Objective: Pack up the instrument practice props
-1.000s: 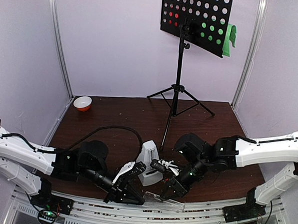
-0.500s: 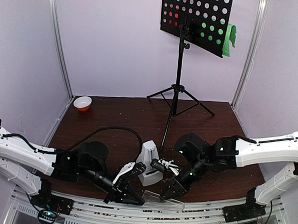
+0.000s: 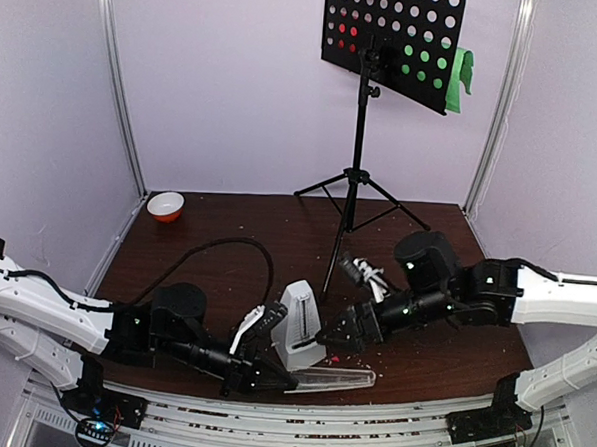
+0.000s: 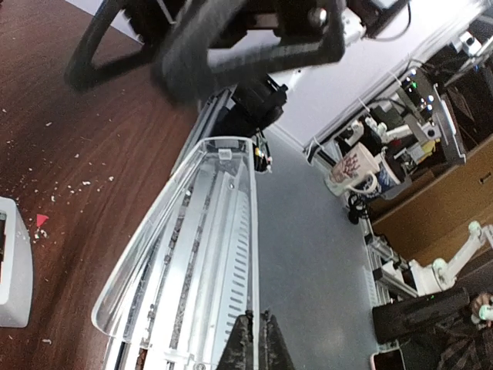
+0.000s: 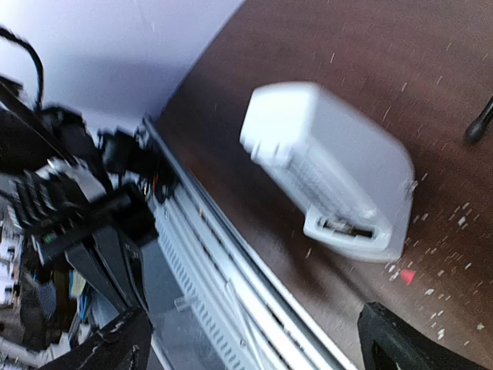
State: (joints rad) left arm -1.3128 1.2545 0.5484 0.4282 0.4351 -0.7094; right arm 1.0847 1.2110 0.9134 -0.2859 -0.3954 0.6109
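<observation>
Worktop [image 3: 228, 230] of dark wood carries the black music stand [image 3: 360, 137] upright at the back, red and green showing in some holes of its perforated desk. The white metronome [image 3: 298, 324] stands near the front edge. The left hand [image 3: 273, 376] is clenched on the clear cover [image 3: 335, 378], which lies beside the metronome. The right hand [image 3: 341, 333] hovers released just right of the metronome.

The metronome [image 3: 298, 322] stands on the tabletop [image 3: 239, 220]. The cover [image 3: 340, 378] lies before it, perhaps overhanging the edge. The music stand [image 3: 360, 137] is behind, the bowl [image 3: 165, 207] back-left.
</observation>
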